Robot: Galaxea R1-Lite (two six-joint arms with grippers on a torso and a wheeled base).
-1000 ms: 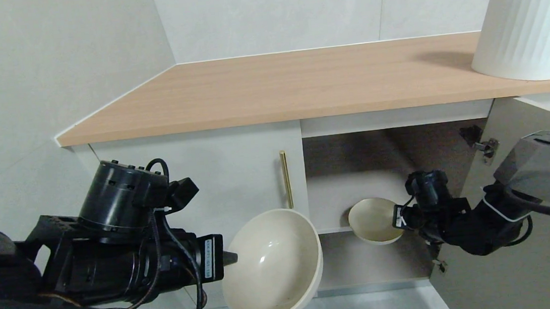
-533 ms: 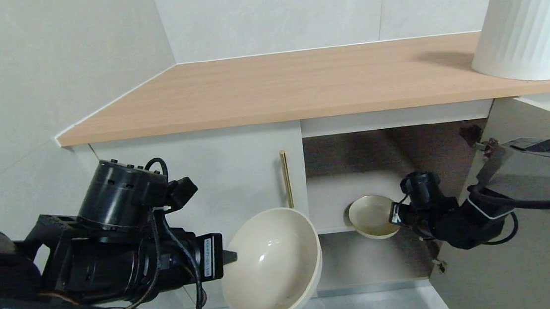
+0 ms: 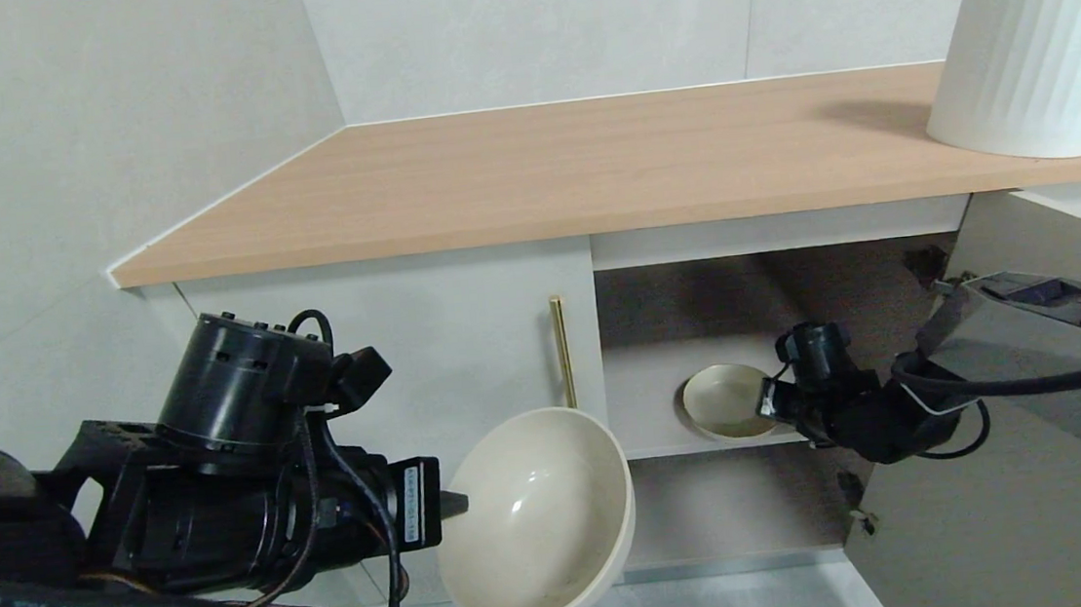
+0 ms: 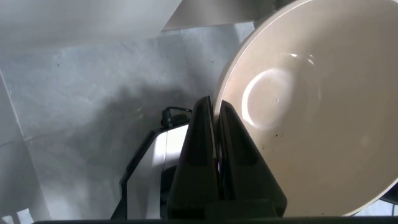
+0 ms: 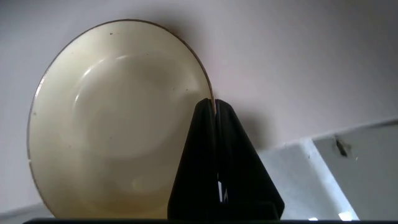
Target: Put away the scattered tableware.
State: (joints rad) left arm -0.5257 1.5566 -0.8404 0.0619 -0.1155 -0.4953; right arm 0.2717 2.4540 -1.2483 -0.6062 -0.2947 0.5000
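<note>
A large cream bowl (image 3: 535,519) hangs tilted in front of the closed left cabinet door, low near the floor. My left gripper (image 3: 455,505) is shut on its rim, and the left wrist view shows the bowl (image 4: 311,106) clamped in the left gripper (image 4: 216,109). A smaller cream plate (image 3: 725,403) is inside the open cabinet, over the shelf (image 3: 700,448). My right gripper (image 3: 766,399) is shut on its right edge; the right wrist view has the plate (image 5: 118,118) pinched in the right gripper (image 5: 214,106) close to the shelf's front edge.
A wooden countertop (image 3: 568,169) runs above the cabinet, with a white ribbed container (image 3: 1040,35) at its right end. The closed door carries a brass handle (image 3: 561,351). The right cabinet door (image 3: 1006,478) stands open beside my right arm. Grey floor lies below.
My right arm has carried the small plate deeper into the cabinet, toward the shelf's back. The left arm and the big bowl have stayed still.
</note>
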